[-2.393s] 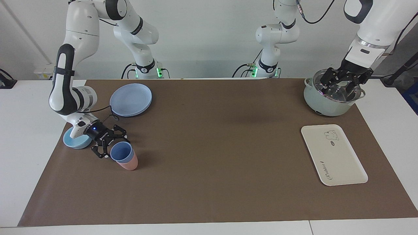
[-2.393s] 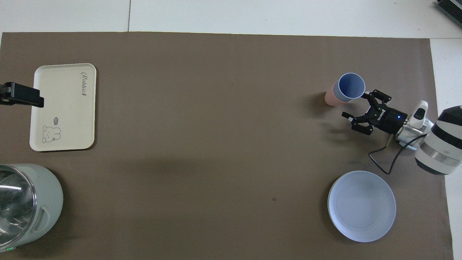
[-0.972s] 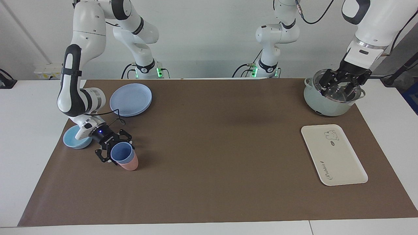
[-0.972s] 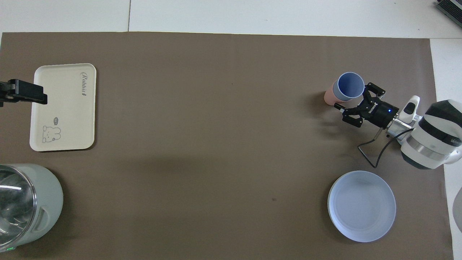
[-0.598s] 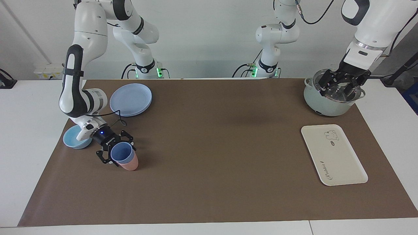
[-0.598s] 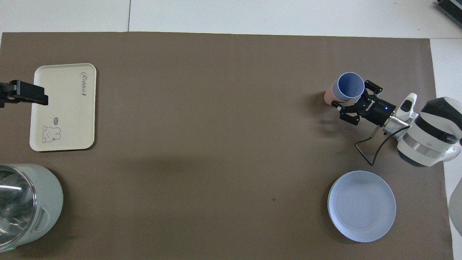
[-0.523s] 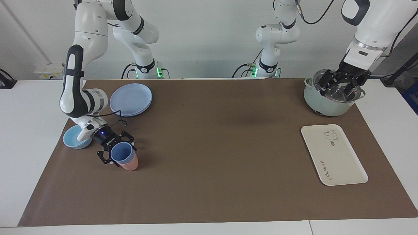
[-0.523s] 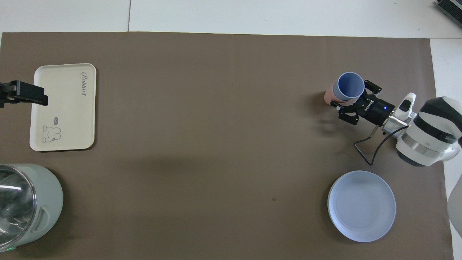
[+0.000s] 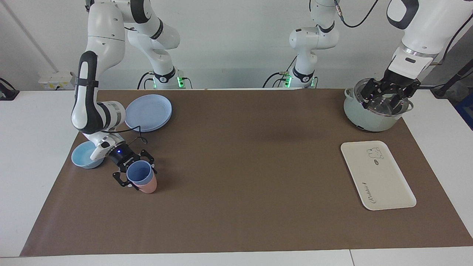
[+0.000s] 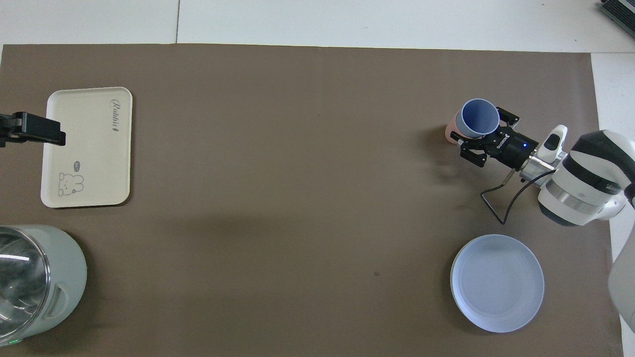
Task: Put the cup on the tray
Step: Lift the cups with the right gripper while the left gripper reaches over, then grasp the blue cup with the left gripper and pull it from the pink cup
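Observation:
The periwinkle-blue cup (image 9: 139, 172) (image 10: 479, 118) sits nested in a salmon-pink tumbler (image 9: 148, 187) (image 10: 450, 132) on the brown mat at the right arm's end of the table. My right gripper (image 9: 135, 173) (image 10: 479, 130) is low at the cup and open, with one finger on each side of the blue cup's wall. The cream-white tray (image 9: 381, 181) (image 10: 94, 153) lies flat and bare at the left arm's end. My left gripper (image 9: 386, 97) waits open over the tray's edge; only part of it shows in the overhead view (image 10: 31, 130).
A pale green pot with a glass lid (image 9: 364, 117) (image 10: 59, 277) stands nearer to the robots than the tray. A round blue plate (image 9: 148, 112) (image 10: 497, 282) and a low light-blue bowl (image 9: 82, 157) lie near the right arm's base.
My right gripper has moved forward from beside the cups until its fingers stand on both sides of the blue cup, which has shifted slightly. The left arm has barely moved.

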Controlling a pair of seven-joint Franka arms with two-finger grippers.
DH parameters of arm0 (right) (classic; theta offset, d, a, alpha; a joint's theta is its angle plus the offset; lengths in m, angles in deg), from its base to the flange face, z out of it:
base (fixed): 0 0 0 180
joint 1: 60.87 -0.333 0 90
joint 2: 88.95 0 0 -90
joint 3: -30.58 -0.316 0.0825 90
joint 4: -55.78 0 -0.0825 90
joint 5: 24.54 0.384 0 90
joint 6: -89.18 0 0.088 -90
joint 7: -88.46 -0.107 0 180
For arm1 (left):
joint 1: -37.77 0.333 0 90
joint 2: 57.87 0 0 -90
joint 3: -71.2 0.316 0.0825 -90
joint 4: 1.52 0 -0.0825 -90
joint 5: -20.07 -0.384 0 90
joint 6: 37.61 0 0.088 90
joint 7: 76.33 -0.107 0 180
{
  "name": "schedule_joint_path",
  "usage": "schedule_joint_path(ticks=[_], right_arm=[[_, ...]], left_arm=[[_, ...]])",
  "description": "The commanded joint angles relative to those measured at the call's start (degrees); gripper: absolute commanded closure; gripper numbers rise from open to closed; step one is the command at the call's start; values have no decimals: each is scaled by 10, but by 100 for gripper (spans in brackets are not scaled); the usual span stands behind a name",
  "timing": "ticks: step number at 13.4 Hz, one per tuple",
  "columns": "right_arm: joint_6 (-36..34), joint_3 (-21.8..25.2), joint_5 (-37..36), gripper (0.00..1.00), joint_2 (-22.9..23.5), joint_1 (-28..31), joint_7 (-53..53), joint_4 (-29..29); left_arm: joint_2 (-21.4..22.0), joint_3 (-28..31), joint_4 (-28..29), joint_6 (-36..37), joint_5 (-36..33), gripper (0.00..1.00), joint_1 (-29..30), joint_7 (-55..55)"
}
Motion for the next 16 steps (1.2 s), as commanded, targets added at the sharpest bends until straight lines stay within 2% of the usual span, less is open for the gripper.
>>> schedule_joint_path(ticks=[1,4,8,12,16], right_arm=[[12,-5,12,100,7,0,-23,-15],[81,-5,-47,100,-50,-17,-68,-9],[101,-2,-221,100,-115,-60,-194,-9],[126,-2,-396,100,-158,-122,-362,-15],[125,-2,-582,100,-176,-188,-567,-38]], left_arm=[[20,1,32,-22,2,0,2,-10],[22,1,37,-23,9,1,2,-10],[20,0,42,-31,85,6,-7,-10],[0,-2,43,-58,213,6,-31,-6],[-52,-2,43,-134,334,6,-114,27]])
